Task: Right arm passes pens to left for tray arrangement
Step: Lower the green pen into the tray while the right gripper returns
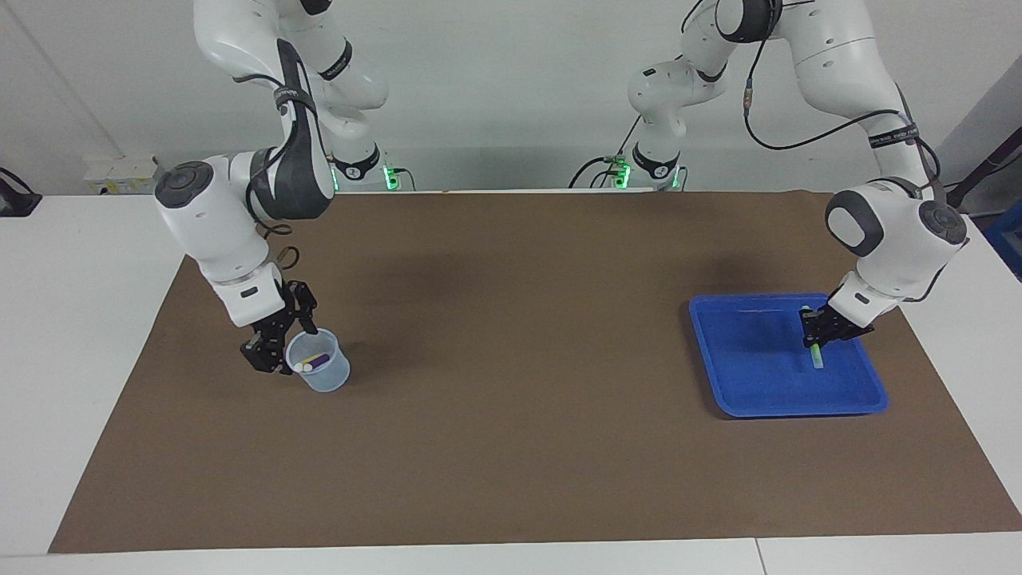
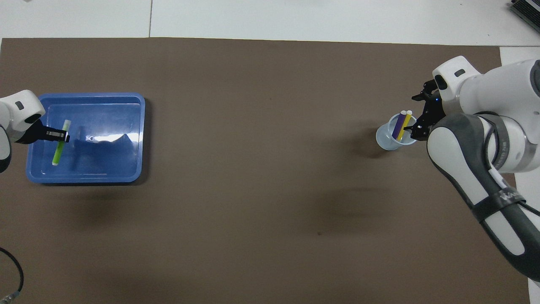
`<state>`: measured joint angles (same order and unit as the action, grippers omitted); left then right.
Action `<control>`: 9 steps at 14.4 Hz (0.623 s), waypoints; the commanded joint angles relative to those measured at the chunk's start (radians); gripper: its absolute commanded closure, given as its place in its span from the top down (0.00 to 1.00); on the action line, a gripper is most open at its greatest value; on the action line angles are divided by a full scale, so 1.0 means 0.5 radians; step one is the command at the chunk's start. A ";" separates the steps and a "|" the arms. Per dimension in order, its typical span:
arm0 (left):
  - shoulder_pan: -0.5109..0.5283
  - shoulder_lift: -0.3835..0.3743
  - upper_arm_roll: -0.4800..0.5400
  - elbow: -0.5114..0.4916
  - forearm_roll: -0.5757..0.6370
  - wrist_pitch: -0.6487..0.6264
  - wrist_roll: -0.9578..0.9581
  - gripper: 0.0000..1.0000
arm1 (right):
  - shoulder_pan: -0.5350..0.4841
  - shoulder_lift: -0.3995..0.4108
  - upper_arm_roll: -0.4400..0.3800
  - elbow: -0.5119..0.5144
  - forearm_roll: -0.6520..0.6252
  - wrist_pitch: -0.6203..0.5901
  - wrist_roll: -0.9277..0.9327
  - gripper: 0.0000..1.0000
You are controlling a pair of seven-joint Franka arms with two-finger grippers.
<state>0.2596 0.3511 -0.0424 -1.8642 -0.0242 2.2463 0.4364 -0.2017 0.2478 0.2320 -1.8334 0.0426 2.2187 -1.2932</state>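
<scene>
Green pen (image 1: pixel 815 352) sits clamped in your left gripper (image 1: pixel 815 339) over the blue tray (image 1: pixel 738 399); your right gripper (image 1: pixel 279 345), spread wide (empty), could tip the cup (image 1: pixel 322 373).

A pale translucent cup (image 1: pixel 320 371) stands on a brown mat (image 1: pixel 511 447) toward the right arm's end of a white table (image 1: pixel 72 335).

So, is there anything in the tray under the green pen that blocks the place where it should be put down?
Nothing visible does. The left gripper holds the green pen over the blue tray, near its edge toward the left arm's end of the table. The tray floor below it shows only reflections.
</scene>
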 commanded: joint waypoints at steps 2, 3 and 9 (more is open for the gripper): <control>0.067 0.059 -0.016 -0.033 0.027 0.097 0.029 0.00 | -0.023 -0.039 0.021 -0.113 -0.024 0.134 -0.101 0.80; 0.076 0.053 -0.016 -0.054 0.027 0.091 0.026 0.00 | -0.023 -0.039 0.021 -0.119 -0.021 0.158 -0.077 0.73; 0.085 0.046 -0.016 -0.110 0.018 0.106 0.020 0.00 | -0.136 -0.051 0.021 -0.092 0.435 0.008 0.475 0.65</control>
<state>0.2922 0.3847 -0.0432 -1.8936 -0.0242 2.2833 0.4381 -0.2365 0.2471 0.2296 -1.8642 0.1771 2.2470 -1.1274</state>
